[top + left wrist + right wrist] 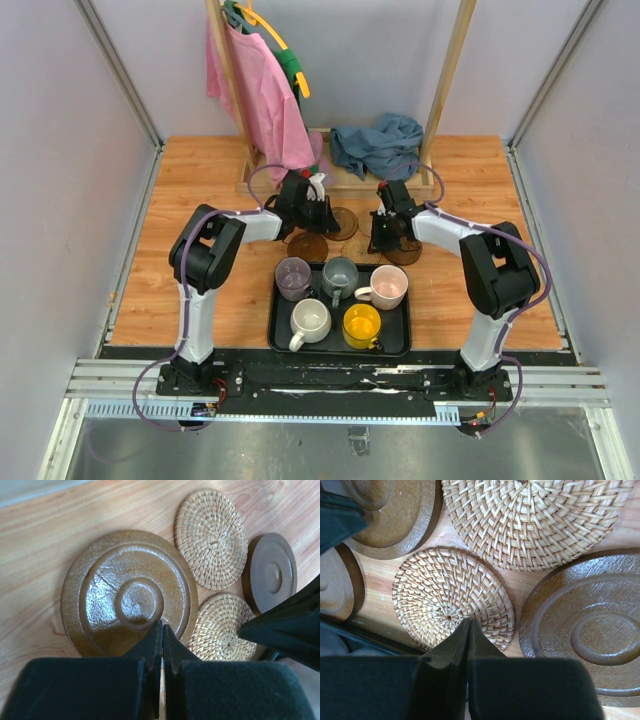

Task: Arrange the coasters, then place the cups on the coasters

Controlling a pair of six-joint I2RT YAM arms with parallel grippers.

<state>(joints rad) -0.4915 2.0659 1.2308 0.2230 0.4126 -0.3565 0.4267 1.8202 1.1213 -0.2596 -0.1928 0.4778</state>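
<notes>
Five coasters lie in a cluster on the wooden table behind the tray. In the left wrist view a large dark brown coaster [129, 592] lies under my left gripper [162, 627], which is shut with nothing between its fingers. Two tan woven coasters [211, 539] [222, 627] and a smaller-looking dark brown one [270, 572] lie to its right. My right gripper [468, 622] is shut and empty, its tips over a woven coaster [452, 595]. Beside it lies a dark brown coaster [590, 630]. Five cups stand on the black tray [278, 335]: purple [293, 277], grey-blue [340, 275], pink [388, 287], cream [310, 320], yellow [361, 325].
A wooden clothes rack stands at the back with a pink garment [255, 95] hanging from it and a blue cloth [378, 145] heaped on its base. The two grippers are close together above the coasters. White walls enclose the table on the left and right.
</notes>
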